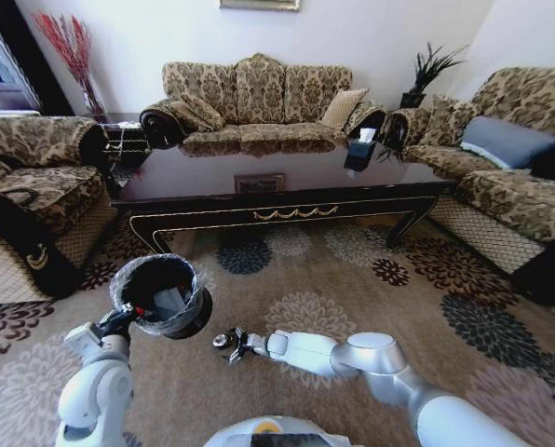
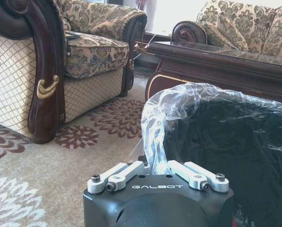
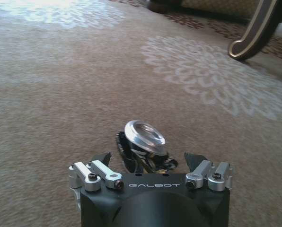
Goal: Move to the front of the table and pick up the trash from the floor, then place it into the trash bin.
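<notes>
My right gripper [image 3: 145, 158] is closing on the silvery can piece [image 3: 144, 135]; my left gripper [image 2: 156, 166] clenches the trash bin [image 1: 162, 296] rim, hiding its fingertips.

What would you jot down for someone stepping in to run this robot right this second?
Left gripper: shut on the bag-lined rim of the trash bin, held off the carpet.
Right gripper: open, closing on the small silvery can-like piece, beside the bin, not yet over it.
Done: robot faces the table; white paper and something red already lie in the bin.
Left: grasp the silvery piece, carry it over the bin and release.
</notes>
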`<state>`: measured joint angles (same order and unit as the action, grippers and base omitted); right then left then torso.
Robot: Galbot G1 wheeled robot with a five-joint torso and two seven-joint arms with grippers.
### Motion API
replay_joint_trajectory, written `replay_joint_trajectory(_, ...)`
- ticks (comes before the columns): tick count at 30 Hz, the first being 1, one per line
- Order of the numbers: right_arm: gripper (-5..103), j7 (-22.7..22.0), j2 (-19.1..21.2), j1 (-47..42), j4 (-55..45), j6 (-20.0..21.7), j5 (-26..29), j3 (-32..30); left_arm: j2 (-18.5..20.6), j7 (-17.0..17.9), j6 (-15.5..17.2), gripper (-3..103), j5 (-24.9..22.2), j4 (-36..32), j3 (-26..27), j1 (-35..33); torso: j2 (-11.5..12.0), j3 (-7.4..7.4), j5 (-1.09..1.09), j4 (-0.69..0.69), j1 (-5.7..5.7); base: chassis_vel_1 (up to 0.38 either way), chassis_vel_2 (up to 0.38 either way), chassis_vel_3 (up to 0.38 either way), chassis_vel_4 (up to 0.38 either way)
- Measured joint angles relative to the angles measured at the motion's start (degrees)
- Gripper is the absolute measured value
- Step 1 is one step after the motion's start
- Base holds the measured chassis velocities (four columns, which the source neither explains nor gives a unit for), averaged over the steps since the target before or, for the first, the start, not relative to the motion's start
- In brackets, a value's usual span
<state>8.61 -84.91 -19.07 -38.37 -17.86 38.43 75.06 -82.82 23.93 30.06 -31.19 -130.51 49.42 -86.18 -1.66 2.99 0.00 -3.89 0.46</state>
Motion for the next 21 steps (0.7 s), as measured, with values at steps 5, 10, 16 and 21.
replay_joint_trajectory(5,77,-4.06,-0.62,-0.7,-0.15,1.25,1.15,-0.5,-0.02,-0.01,-0.08,4,0.0,0.12,-0.03,0.04,0.0,0.0,0.0,0.0,0.0,0.0,0.0,0.0,0.0)
replay_joint_trajectory(10,75,-4.5,-1.24,-1.1,-0.08,1.36,1.18,-0.58,-0.02,-0.02,-0.1,4,0.0,0.2,-0.07,0.07,0.0,0.0,0.0,0.0,0.0,0.0,0.0,0.0,0.0)
replay_joint_trajectory(16,76,-4.66,-1.49,-1.45,-0.07,1.34,1.13,-0.59,-0.06,-0.02,-0.1,4,0.1,0.42,-0.21,0.13,0.0,0.0,0.0,0.0,0.0,0.0,0.0,0.0,0.0)
replay_joint_trajectory(21,76,-4.65,-1.81,-1.31,0.43,1.25,1.03,-0.44,-0.05,-0.02,-0.1,4,0.12,0.57,-0.24,0.26,0.0,0.0,0.0,0.0,0.0,0.0,0.0,0.0,0.0)
